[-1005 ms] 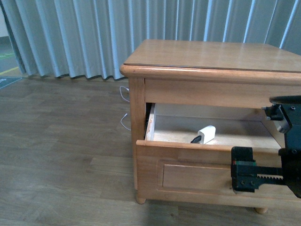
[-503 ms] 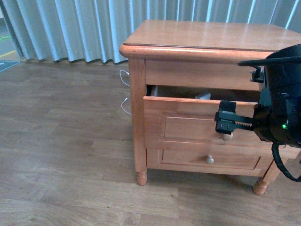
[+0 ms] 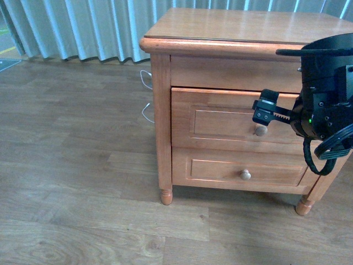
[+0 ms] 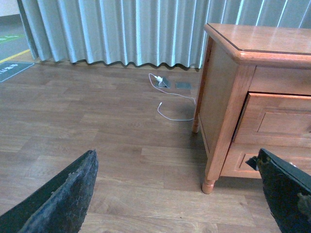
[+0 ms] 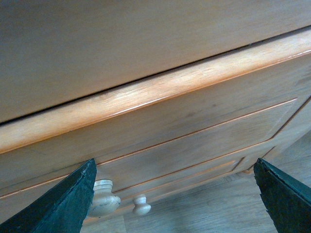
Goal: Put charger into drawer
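The upper drawer (image 3: 220, 118) of the light-brown nightstand (image 3: 237, 27) is pushed in, shut or nearly shut. The charger is hidden; I cannot see it in any view. My right gripper (image 3: 263, 118) is open and empty, right in front of the drawer's panel, beside its round pale knob (image 3: 261, 130). In the right wrist view the drawer front (image 5: 170, 126) fills the picture, and the knob (image 5: 104, 201) sits by one finger (image 5: 63, 204). My left gripper (image 4: 175, 204) is open and empty, high over the floor, away from the nightstand's near side (image 4: 218, 97).
The matching lower drawer (image 3: 220, 171) with its own knob (image 3: 245, 175) is shut. A thin white cable (image 3: 146, 110) lies on the wooden floor by the nightstand's side, also in the left wrist view (image 4: 170, 97). A pale curtain (image 3: 83, 27) hangs behind.
The drawer was open with the white charger lying inside; it has slid in and now hides the charger. My right gripper has followed the drawer front toward the nightstand.
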You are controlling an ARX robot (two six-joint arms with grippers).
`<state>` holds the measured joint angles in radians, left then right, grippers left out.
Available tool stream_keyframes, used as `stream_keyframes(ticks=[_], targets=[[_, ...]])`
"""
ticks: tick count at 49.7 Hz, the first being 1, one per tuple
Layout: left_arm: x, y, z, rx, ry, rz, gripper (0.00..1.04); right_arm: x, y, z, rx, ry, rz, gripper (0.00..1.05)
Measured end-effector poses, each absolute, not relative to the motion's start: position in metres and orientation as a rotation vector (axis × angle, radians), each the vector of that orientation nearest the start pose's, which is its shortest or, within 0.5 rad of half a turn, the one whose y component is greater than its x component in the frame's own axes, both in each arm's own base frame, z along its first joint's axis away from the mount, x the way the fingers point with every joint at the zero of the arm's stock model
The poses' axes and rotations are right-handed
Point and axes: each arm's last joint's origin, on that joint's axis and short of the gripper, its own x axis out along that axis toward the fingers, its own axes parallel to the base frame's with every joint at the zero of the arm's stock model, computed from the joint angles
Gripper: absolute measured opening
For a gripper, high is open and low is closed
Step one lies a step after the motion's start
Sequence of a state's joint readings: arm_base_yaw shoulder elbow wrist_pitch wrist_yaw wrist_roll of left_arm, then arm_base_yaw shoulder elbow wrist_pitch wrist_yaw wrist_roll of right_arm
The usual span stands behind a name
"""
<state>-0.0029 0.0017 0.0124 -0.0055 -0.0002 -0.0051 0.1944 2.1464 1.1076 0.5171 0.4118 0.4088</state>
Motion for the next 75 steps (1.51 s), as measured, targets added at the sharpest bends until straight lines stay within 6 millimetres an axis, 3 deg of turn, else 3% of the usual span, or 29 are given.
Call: stream_keyframes(ticks=[23, 39, 47, 56, 66, 75], targets=[[0.097, 0.000, 0.167, -0.005, -0.005, -0.003, 0.99, 0.429, 0.069, 0.098, 0.263, 0.421, -0.358, 0.97], [0.097, 0.000, 0.167, -0.005, -0.005, -0.002, 0.99, 0.429, 0.068, 0.097, 0.264, 0.425, -0.350, 0.97], [0.097, 0.000, 0.167, -0.005, -0.005, -0.002, 0.99, 0.419, 0.064, 0.101, 0.286, 0.432, -0.302, 0.97], [0.097, 0.000, 0.167, -0.005, -0.005, -0.003, 0.99, 0.374, 0.058, 0.138, 0.286, 0.423, -0.161, 0.97], [0.097, 0.000, 0.167, -0.005, -0.005, -0.002, 0.99, 0.281, 0.044, 0.178, 0.224, 0.460, -0.042, 0.97], [0.097, 0.000, 0.167, -0.005, -0.005, -0.003, 0.99, 0.220, 0.026, 0.207, 0.243, 0.417, -0.029, 0.97]])
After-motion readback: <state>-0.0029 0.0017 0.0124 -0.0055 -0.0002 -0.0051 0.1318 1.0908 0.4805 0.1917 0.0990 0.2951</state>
